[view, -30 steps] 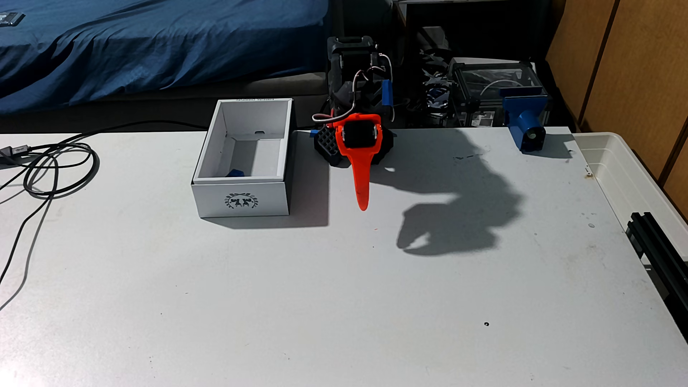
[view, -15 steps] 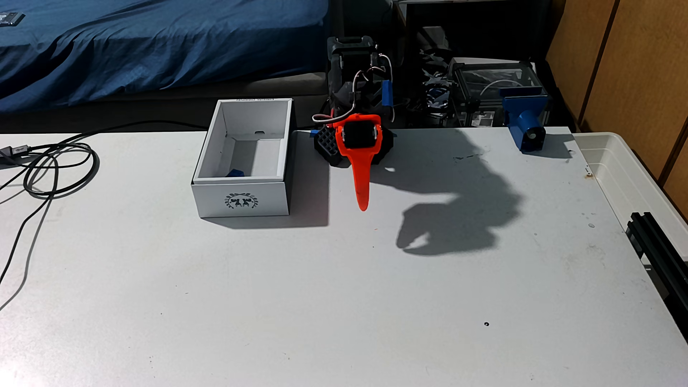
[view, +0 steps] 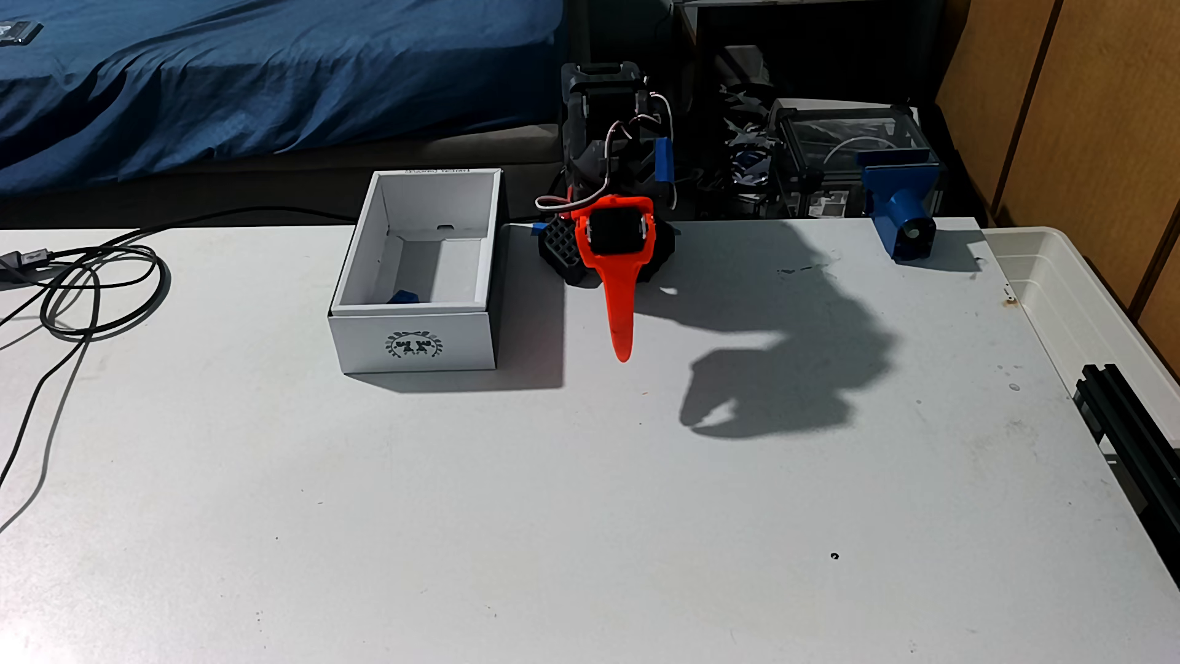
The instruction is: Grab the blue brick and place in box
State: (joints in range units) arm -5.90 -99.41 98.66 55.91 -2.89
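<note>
Nothing is moving between the earlier frames and now: the hand (view: 622, 351) is hanging over the tabletop (view: 574, 511) beside the box (view: 415, 341), its grip shut and empty, while the blue brick (view: 403, 297) is lying inside, suggesting placement is complete.

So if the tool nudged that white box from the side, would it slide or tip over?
Probably slide: the box looks low and wide, sitting flat on the smooth table. It seems light, being open thin cardboard holding just the blue brick. A push high on its thin wall might flex it.
</note>
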